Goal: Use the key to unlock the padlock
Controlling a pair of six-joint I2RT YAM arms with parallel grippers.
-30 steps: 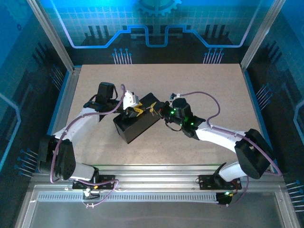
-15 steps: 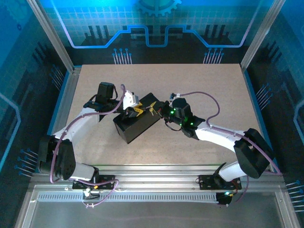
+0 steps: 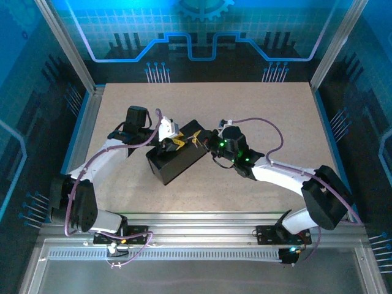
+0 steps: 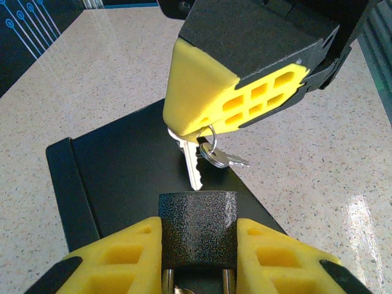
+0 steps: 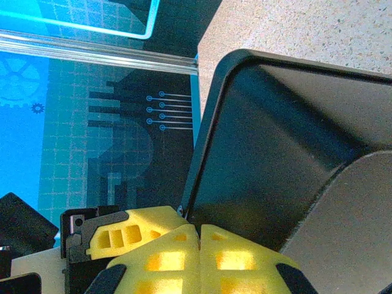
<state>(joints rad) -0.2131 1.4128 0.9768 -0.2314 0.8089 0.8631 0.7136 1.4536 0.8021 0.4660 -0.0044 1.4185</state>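
My left gripper point(image 4: 198, 228) is shut on the dark-grey padlock point(image 4: 198, 214), its yellow pads on both sides of the body and the shackle toward the wrist. My right gripper point(image 5: 199, 236) is shut on the key point(image 4: 192, 164). In the left wrist view the silvery blade hangs from the right gripper's yellow fingers point(image 4: 202, 92), its tip just short of the padlock's end face. A ring with a second small key point(image 4: 223, 158) dangles beside it. In the top view the left gripper point(image 3: 171, 143) and right gripper point(image 3: 199, 140) meet over the black box point(image 3: 177, 160).
The black box lies slanted at mid-table under both grippers, its dark lid point(image 4: 122, 171) right below the padlock and its rim point(image 5: 208, 122) close by in the right wrist view. Bare speckled tabletop point(image 3: 245, 104) surrounds it. Metal frame rails point(image 3: 86, 122) border the table.
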